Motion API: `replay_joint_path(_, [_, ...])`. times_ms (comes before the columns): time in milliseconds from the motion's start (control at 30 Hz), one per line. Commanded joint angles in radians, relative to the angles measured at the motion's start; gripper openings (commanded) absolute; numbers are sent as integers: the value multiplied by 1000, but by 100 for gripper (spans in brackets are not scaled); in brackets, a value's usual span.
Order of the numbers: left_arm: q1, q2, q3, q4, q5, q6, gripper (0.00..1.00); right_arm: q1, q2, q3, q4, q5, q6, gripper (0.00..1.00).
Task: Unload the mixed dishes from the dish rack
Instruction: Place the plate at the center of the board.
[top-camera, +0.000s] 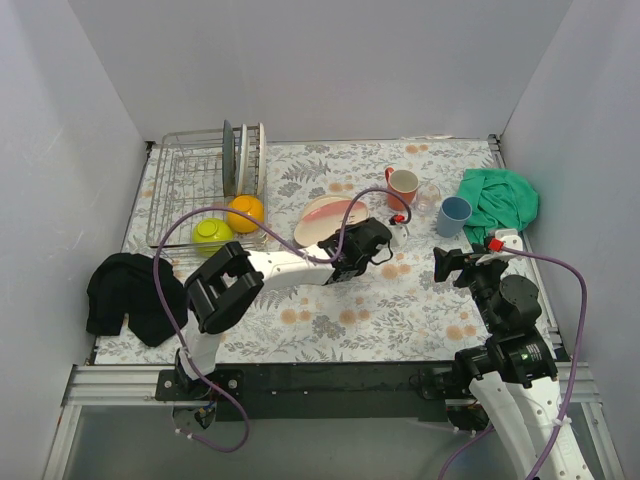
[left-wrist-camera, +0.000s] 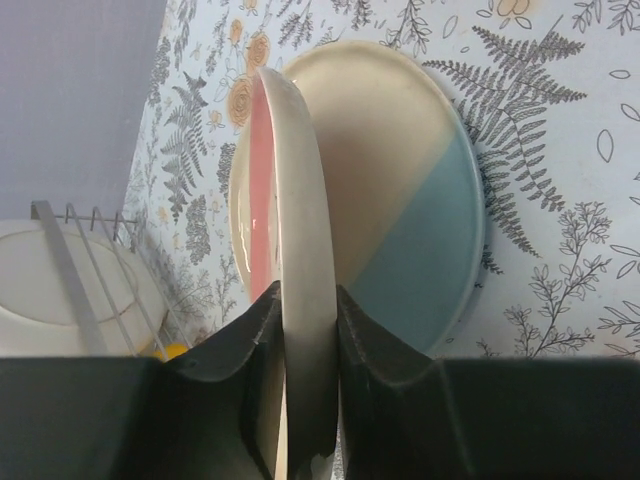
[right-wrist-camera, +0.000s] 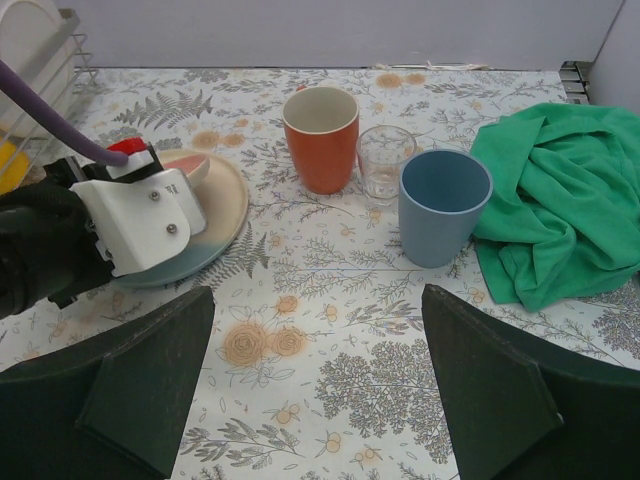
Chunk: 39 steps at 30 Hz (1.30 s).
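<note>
My left gripper (left-wrist-camera: 305, 300) is shut on the rim of a pink-and-cream plate (left-wrist-camera: 290, 180), held on edge just over a cream-and-blue plate (left-wrist-camera: 400, 180) that lies flat on the table right of the dish rack (top-camera: 190, 190). The rack holds several upright plates (top-camera: 245, 158), an orange-yellow bowl (top-camera: 246, 212) and a lime-green bowl (top-camera: 212, 232). The orange mug (right-wrist-camera: 320, 135), clear glass (right-wrist-camera: 385, 160) and light-blue cup (right-wrist-camera: 443, 205) stand on the table. My right gripper (right-wrist-camera: 320, 390) is open and empty, well above the table in front of them.
A green cloth (top-camera: 500, 200) lies at the far right beside the blue cup. A black cloth (top-camera: 130, 290) lies at the near left, below the rack. White walls close in the left, back and right. A purple cable (top-camera: 340, 215) loops over the left arm.
</note>
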Motion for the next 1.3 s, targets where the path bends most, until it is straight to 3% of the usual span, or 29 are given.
replay_joint_path(0, [1,24,-3,39,-9,-26,25,2,6,2,44,13,2,92])
replay_joint_path(367, [-6,73,8,2,51,-103,48,4,22,2,44,6,5,92])
replay_joint_path(667, [14,106,52,-28,122,-129,77,2,19,2,44,6,5,92])
replay_joint_path(1267, [91,153,206,-191,404,-264,97,4,22,4,41,5,3,92])
